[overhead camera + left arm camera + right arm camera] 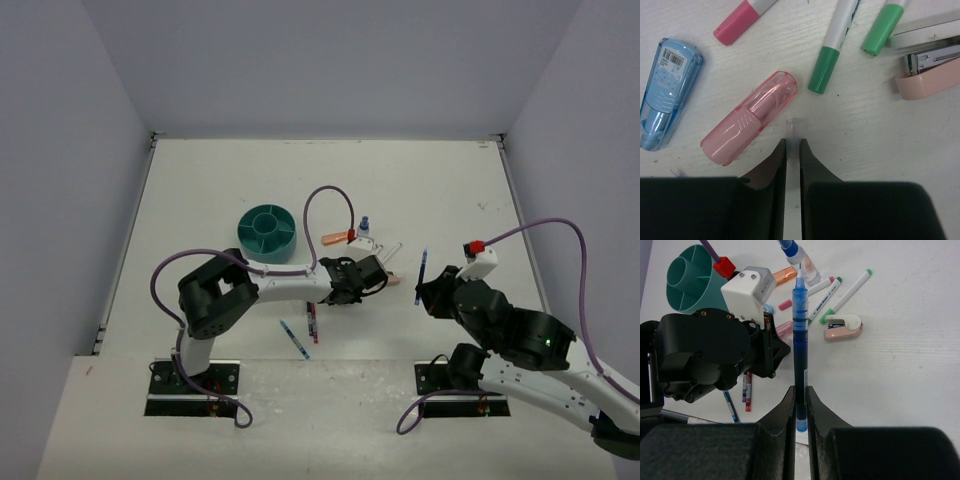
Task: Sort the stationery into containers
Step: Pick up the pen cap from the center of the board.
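My left gripper (793,141) is low over the table with its jaws nearly closed on a thin clear piece (793,124) that sticks out past the tips. A pink correction tape lies just left of it, and a light-blue correction tape lies further left. Two green-capped pens (827,65) and a pink-capped pen (737,22) lie ahead. My right gripper (800,389) is shut on a blue pen (800,340), held above the table right of the pile (423,265). The teal organizer (245,235) stands at the left, also in the right wrist view (675,295).
A pink stapler (842,327) lies right of the pens. A blue-capped clear bottle (800,260) and an orange correction tape lie near the organizer. A red pen (312,322) and a blue pen (295,340) lie near the front edge. Walls enclose the table.
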Robot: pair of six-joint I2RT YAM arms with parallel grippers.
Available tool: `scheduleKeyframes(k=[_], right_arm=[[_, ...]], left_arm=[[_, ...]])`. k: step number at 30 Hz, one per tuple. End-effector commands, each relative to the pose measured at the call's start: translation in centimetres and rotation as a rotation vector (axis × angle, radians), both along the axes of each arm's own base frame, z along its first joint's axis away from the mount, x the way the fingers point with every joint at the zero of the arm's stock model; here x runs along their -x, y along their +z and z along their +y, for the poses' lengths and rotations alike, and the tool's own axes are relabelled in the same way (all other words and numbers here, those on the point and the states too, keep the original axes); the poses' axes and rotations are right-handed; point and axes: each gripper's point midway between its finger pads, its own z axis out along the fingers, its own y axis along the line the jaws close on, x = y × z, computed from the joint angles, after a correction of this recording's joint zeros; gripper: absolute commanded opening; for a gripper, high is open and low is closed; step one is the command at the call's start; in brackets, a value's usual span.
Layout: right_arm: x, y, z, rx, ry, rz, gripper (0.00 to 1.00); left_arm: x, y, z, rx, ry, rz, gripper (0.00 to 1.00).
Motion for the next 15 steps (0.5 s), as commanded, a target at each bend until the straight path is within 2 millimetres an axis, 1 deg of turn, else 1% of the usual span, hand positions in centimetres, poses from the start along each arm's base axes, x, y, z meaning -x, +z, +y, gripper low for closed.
scheduleKeyframes(k=[1, 2, 4, 5, 6, 7, 8, 9, 10, 11, 12, 13, 15], right_arm=[[-0.1, 0.0, 0.0, -0.011, -0.007, -0.007, 0.00], [0.0, 0.1, 0.0, -0.014, -0.005, -0.008, 0.00], [0.0, 0.0, 0.1, -0.011, 0.004, -0.010, 0.00], [0.0, -0.1, 0.3, -0.009, 0.015, -0.013, 0.00], [0.1, -0.2, 0.7, -0.012, 0.040, -0.015, 0.00], [0.3, -0.3, 1.5, -0.019, 0.088, -0.019, 0.00], [0.2, -0.5, 2.5, -0.026, 0.132, -0.041, 0.00], [0.1, -0.6, 3.4, -0.038, 0.165, -0.057, 0.00], [0.1, -0.7, 4.1, -0.056, 0.188, -0.065, 0.00], [0.1, -0.6, 4.8, -0.080, 0.210, -0.076, 0.00], [0.1, -0.5, 5.7, -0.102, 0.239, -0.090, 0.00], [0.1, -0.2, 6.7, -0.124, 0.283, -0.112, 0.00], [0.7, 1.1, 9.4, -0.197, 0.400, -0.168, 0.00]], left_arm=[[-0.4, -0.5, -0.7, 0.017, 0.002, 0.007, 0.05], [-0.3, -0.6, -0.7, 0.019, 0.002, 0.012, 0.00], [-0.1, -0.3, -0.7, 0.027, 0.001, 0.016, 0.00], [-0.1, 0.1, -0.7, 0.037, 0.003, 0.016, 0.00], [-0.1, 1.0, -0.6, 0.052, 0.007, 0.005, 0.00], [-0.3, 1.9, -0.4, 0.062, 0.013, -0.012, 0.00], [-0.8, 3.3, 0.0, 0.065, 0.026, -0.047, 0.00], [-1.3, 5.0, 0.4, 0.074, 0.028, -0.084, 0.00], [-1.9, 7.2, 0.6, 0.088, 0.022, -0.124, 0.00], [-3.4, 10.9, 1.3, 0.112, 0.048, -0.202, 0.00], [-4.7, 14.0, 2.2, 0.134, 0.063, -0.259, 0.00], [-5.8, 16.2, 2.8, 0.157, 0.050, -0.285, 0.00], [-8.0, 20.8, 3.5, 0.292, 0.016, -0.320, 0.00]])
